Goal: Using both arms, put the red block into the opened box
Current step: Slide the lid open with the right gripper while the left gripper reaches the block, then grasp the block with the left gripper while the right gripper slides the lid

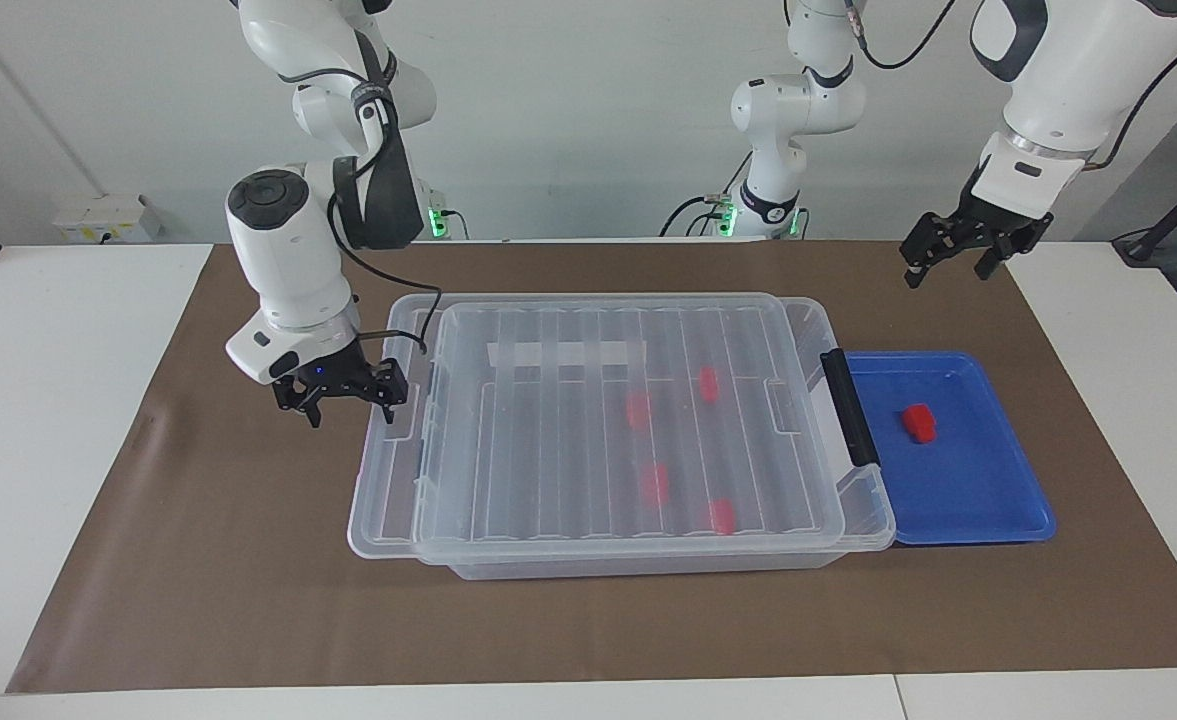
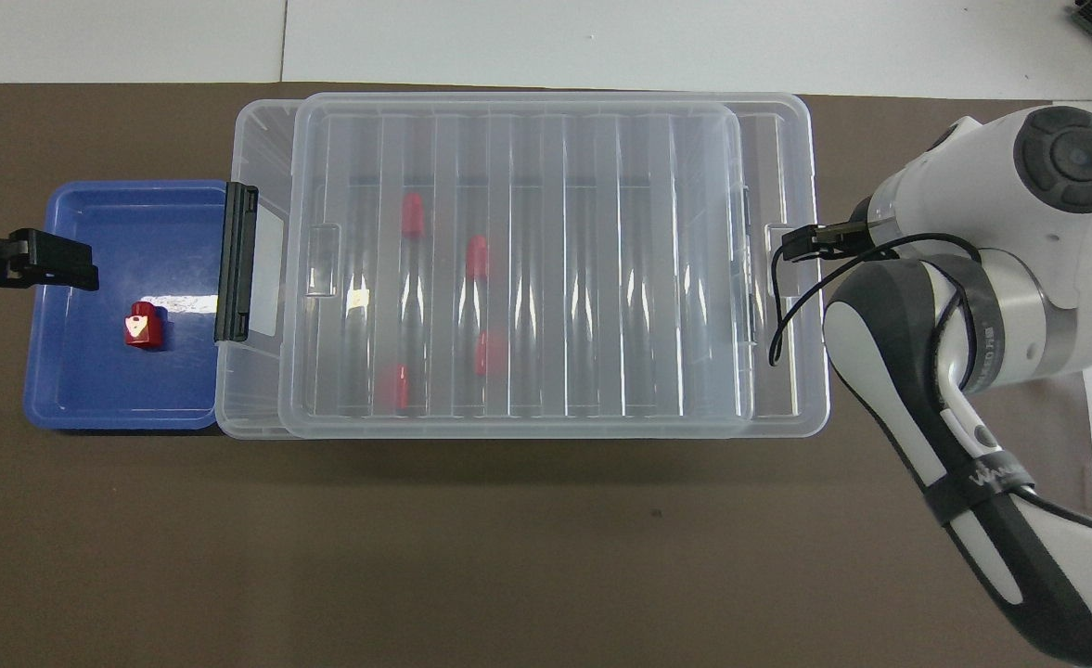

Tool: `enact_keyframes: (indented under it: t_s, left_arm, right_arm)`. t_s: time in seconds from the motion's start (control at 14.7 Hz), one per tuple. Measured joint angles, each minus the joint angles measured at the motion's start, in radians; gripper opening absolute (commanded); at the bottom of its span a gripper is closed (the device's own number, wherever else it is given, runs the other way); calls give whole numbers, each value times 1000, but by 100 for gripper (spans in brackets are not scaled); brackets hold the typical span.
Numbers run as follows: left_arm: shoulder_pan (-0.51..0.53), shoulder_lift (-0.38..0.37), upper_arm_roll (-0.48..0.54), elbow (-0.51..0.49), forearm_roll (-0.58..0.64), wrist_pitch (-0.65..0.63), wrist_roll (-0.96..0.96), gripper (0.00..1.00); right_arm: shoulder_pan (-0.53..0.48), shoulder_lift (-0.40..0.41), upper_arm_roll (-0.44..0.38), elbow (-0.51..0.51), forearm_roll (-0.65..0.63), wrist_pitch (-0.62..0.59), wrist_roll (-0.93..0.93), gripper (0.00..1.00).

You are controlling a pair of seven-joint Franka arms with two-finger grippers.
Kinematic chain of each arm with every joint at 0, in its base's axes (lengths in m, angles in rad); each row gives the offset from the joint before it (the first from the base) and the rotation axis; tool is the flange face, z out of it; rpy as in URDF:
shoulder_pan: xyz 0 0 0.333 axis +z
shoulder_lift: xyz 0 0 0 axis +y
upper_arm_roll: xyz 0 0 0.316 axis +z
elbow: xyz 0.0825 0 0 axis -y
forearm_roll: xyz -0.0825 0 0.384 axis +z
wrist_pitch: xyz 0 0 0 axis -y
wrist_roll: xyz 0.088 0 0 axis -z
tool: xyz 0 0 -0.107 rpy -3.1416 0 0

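Observation:
One red block [image 1: 918,422] [image 2: 144,327] lies in the blue tray [image 1: 978,490] [image 2: 91,390]. The clear box [image 1: 648,565] [image 2: 249,408] holds several more red blocks [image 1: 638,410] under its ribbed lid [image 1: 548,450] [image 2: 601,278]. The lid sits shifted toward the right arm's end, baring a narrow strip of the box beside the black latch [image 1: 848,420]. My right gripper [image 1: 343,398] [image 2: 815,243] stands open at the lid's overhanging end, one fingertip against its tab. My left gripper [image 1: 958,252] [image 2: 35,264] hangs open, high over the tray's end.
A brown mat [image 1: 198,550] covers the table under the box and tray. The tray butts against the latch end of the box. White table shows at both ends of the mat. The right arm's cable loops over the lid's end.

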Motion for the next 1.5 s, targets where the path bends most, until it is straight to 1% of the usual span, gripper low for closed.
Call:
enact_keyframes:
  t_s: [0.14, 0.27, 0.48, 0.68, 0.88, 1.02, 1.22, 1.5]
  left_arm:
    - [0, -8, 0, -62, 0, 57, 0, 100]
    - [2, 1, 2, -100, 0, 105, 0, 100]
    - [39, 56, 6, -127, 3, 179, 5, 100]
    - [79, 113, 8, -179, 3, 301, 24, 100]
    - [109, 131, 9, -293, 3, 463, 34, 100]
    - [129, 133, 9, -355, 3, 530, 51, 100]
    - [148, 160, 10, -401, 3, 589, 61, 100]
    - [150, 209, 10, -488, 3, 749, 65, 100]
  right_arm:
    - [-12, -1, -1, 2, -9, -9, -3, 100]
    - [-29, -3, -2, 4, -24, -21, -22, 100]
    - [-56, -3, -3, 4, -25, -24, -66, 100]
    - [-76, -5, -4, 5, -25, -31, -95, 100]
    - [-103, -7, -5, 6, -44, -44, -115, 100]
    - [-122, -9, -5, 6, -61, -50, -124, 100]
    - [-139, -10, -6, 6, -61, -54, -127, 100]
    - [-157, -10, -6, 6, -91, -64, -127, 100]
